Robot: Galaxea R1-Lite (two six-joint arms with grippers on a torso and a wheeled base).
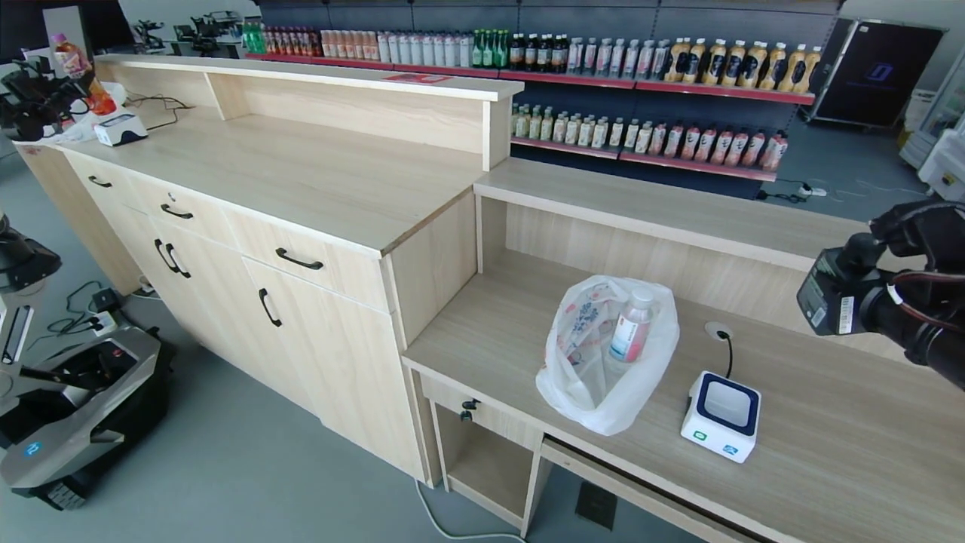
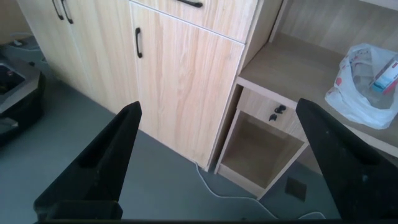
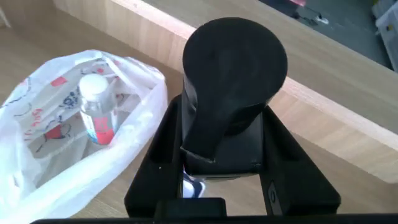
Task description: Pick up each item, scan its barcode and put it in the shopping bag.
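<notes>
While the head view takes in the whole counter (image 1: pixel 482 339), the wrist views supply the grip detail.

Head view: the bag (image 1: pixel 580 377) stands open on the lower counter, and the white scanner (image 1: pixel 721 415) sits just beside it on the robot's right, with its cable running to a hole in the top. The bottle (image 1: pixel 632 326) is inside the bag, leaning, cap up. The right arm comes in from the right edge, raised above the counter and well apart from the bag.

Right wrist view: the right gripper (image 3: pixel 227 180) has its fingers closed against both sides of a black device (image 3: pixel 235 68) with a rounded head. The bag and bottle lie beyond it and are not touched.

Left wrist view: the left gripper (image 2: pixel 219 109) has its fingers spread wide with nothing between them. It hangs over the floor (image 2: pixel 155 180) in front of the cabinet (image 2: pixel 186 81) and away from the counter. This view also shows a key in the drawer (image 2: pixel 278 112) under the counter edge, with the bag farther off.
</notes>
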